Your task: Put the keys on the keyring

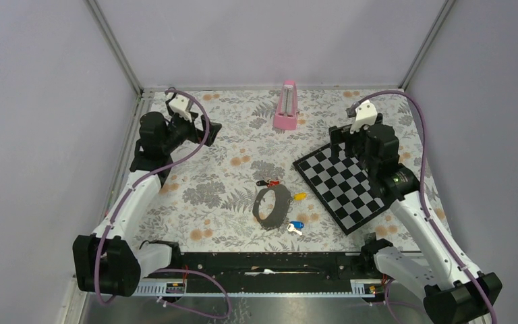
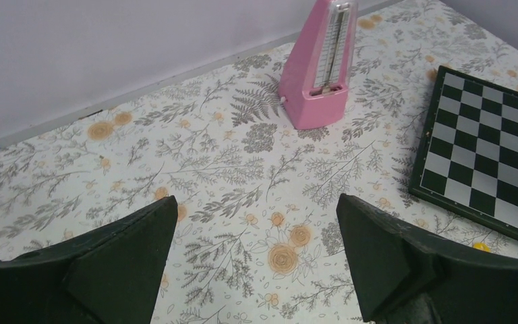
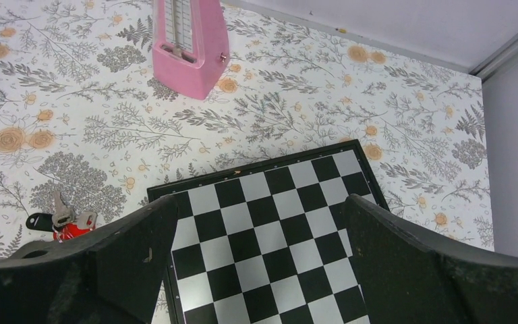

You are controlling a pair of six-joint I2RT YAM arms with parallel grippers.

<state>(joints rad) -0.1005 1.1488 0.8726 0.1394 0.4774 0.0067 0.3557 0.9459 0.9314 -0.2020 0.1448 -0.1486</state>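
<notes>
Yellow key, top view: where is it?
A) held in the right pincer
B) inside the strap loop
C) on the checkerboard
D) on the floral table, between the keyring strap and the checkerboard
D: the yellow key lies on the floral table, between the keyring strap and the checkerboard.

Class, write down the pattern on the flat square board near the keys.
The board shows black-and-white checks, clearest in the right wrist view.
</notes>
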